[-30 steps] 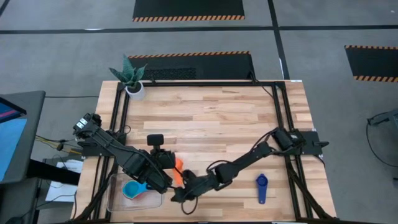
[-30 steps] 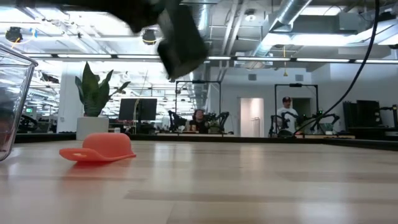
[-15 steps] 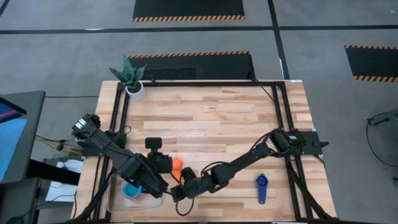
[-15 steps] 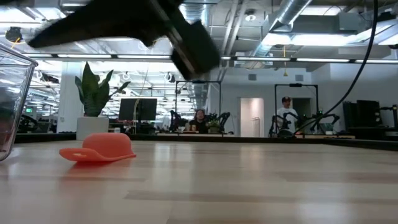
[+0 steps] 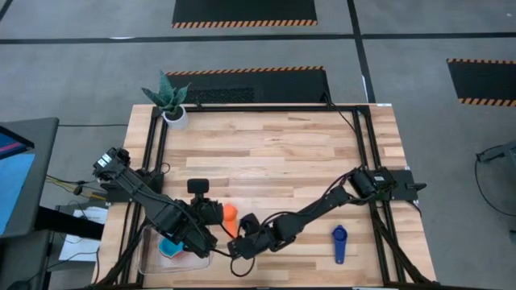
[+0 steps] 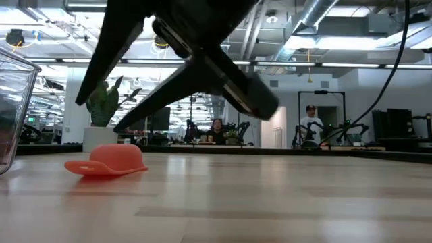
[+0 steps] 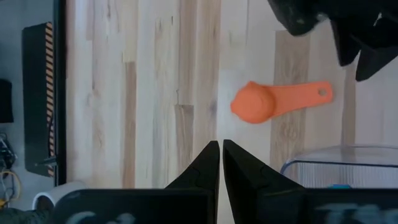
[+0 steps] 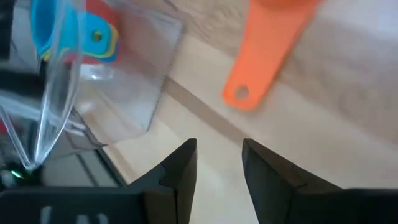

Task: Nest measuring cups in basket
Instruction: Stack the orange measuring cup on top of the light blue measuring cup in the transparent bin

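A red-orange measuring cup point(image 5: 230, 214) lies upside down, rim on the table, just right of the clear basket point(image 5: 153, 259); the low view shows the cup point(image 6: 108, 160) as a dome with its flat handle level. Inside the basket sit nested cups, a light blue one point(image 8: 53, 25) on top. A dark blue cup point(image 5: 339, 242) lies near the front right. My right gripper point(image 8: 219, 163) is open, slanting down just short of the red-orange handle's holed end point(image 8: 240, 93). My left gripper point(image 7: 221, 149) is shut and empty above the basket's right rim.
A white pot with a green plant point(image 5: 172, 103) stands at the table's far left corner. The basket's clear wall point(image 6: 15, 111) rises close to the left of the red-orange cup. Bare wood lies between the two arms and the far edge.
My right gripper has tipped steeply downward and sunk a little, so its fingers now point at the red-orange cup's handle. The cup and the basket have stayed where they were.
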`<control>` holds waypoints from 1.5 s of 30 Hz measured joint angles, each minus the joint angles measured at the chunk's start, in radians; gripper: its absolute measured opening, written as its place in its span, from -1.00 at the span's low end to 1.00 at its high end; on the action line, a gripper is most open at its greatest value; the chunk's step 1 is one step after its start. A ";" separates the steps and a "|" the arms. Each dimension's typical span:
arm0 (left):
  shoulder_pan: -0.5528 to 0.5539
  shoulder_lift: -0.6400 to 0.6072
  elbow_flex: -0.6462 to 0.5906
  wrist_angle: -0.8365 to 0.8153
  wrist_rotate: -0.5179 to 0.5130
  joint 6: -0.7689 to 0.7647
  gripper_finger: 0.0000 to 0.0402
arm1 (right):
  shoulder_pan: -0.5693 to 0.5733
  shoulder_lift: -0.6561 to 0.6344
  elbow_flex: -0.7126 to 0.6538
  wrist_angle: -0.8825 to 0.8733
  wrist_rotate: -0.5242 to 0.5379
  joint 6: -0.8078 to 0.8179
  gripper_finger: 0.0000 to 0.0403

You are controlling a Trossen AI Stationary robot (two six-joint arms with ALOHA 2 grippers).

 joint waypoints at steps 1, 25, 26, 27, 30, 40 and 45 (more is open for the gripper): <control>0.000 0.000 0.000 0.000 -0.006 -0.002 -0.95 | -0.001 0.000 0.000 0.001 0.010 -0.058 -0.24; -0.037 -0.009 -0.001 0.001 0.058 -0.022 -0.95 | -0.037 0.015 0.000 0.111 -0.160 -0.949 -0.33; -0.052 -0.021 -0.001 0.002 0.056 -0.018 -0.95 | -0.033 0.015 0.000 0.104 -0.160 -1.002 -0.33; -0.068 -0.036 -0.001 0.001 0.047 -0.019 -0.95 | -0.029 0.015 0.000 0.094 -0.160 -1.049 -0.34; -0.123 -0.108 -0.001 0.001 -0.006 -0.075 -0.95 | -0.022 0.013 0.000 0.078 -0.161 -1.125 -0.36; -0.313 -0.401 -0.124 -0.001 -0.192 -0.344 -0.95 | -0.036 0.013 0.222 -0.091 0.061 -1.598 -0.37; -0.363 -0.502 -0.274 -0.001 -0.197 -0.435 -0.95 | -0.063 0.014 0.314 -0.113 0.189 -1.671 -0.37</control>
